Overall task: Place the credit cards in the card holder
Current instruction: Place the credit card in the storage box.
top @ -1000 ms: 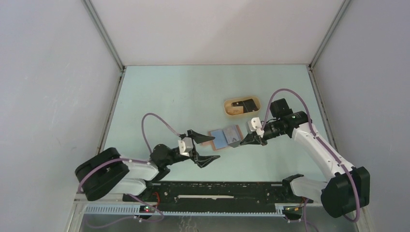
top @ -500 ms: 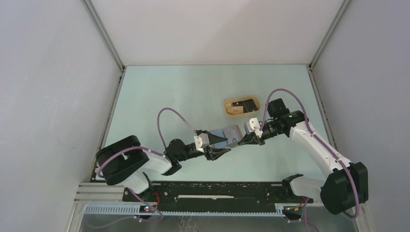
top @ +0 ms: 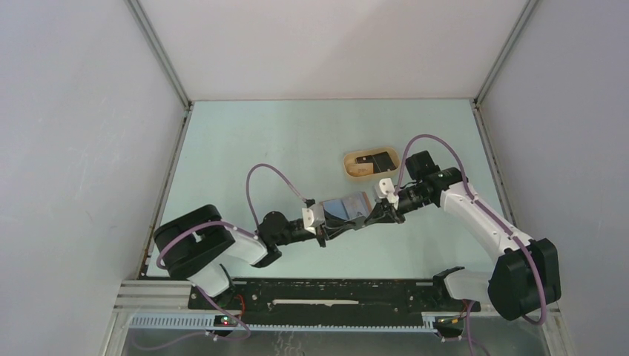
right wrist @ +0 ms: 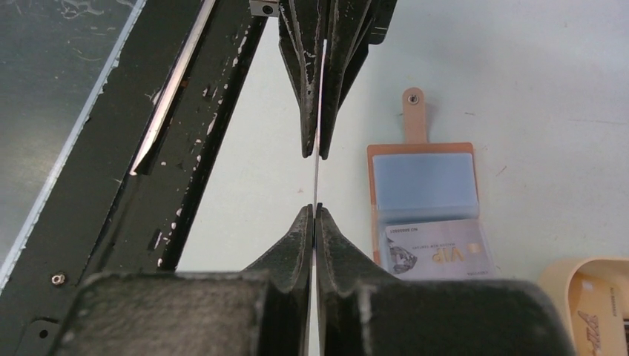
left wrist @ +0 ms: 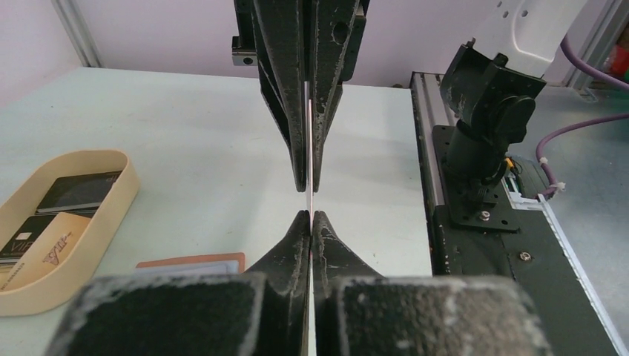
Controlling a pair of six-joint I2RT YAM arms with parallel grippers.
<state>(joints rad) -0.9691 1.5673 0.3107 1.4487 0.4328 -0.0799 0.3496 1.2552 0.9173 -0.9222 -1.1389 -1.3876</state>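
Card edge-on, face hidden; tray cropped.

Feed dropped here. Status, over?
Left gripper and right gripper both shut on one card, edge-on between them. Holder lies open, VIP card in a pocket. More cards in tray. Nothing blocking.

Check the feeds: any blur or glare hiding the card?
Left wrist: near jaws blurred at the bottom, card a sharp edge-on sliver. Right wrist: same foreground blur, card holder crisp. Top external: even light, no glare.
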